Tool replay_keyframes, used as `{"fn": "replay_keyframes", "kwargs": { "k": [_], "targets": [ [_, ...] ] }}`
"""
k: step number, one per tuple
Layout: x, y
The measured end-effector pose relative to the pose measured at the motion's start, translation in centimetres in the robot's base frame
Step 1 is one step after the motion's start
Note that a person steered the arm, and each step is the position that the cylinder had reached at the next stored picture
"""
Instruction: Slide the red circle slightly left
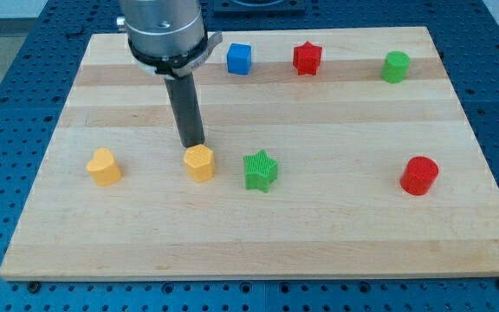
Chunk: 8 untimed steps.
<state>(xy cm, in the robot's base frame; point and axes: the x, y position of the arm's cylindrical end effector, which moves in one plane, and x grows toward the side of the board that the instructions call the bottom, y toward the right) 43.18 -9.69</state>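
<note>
Pale wood board [258, 251] on a blue perforated bench [24, 35], blocks scattered loosely with no pattern I can read. Going left to right: yellow heart [104, 166] at the view's left; yellow hexagon [199, 162] next, with my tip [194, 144] right at its top edge, touching or nearly so, can't tell which. No fingers on this rig, just the dark rod, so nothing to open or close. Then green star [261, 170] just beside the hexagon. Along the view's top: blue cube [239, 59], red star [307, 58], green cylinder [396, 67].

Target, the red circle [419, 175], sits at the view's right, well apart from my tip, not yet touched.

Judgement: I need to get round to its right face to push left. Bare board between it and the right edge, so room to get in there. Open wood to its left up to the green star, so a slight nudge shouldn't hit anything.
</note>
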Motion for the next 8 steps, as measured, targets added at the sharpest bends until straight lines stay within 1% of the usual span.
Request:
{"fn": "replay_keyframes", "kwargs": {
  "k": [1,2,4,5,6,7,8],
  "targets": [
    [-2.0,2.4],
    [-1.8,8.8],
    [0.7,24.0],
    [1.9,30.4],
    [5.4,32.9],
    [8.9,32.9],
    [10.3,32.5]
  ]
}}
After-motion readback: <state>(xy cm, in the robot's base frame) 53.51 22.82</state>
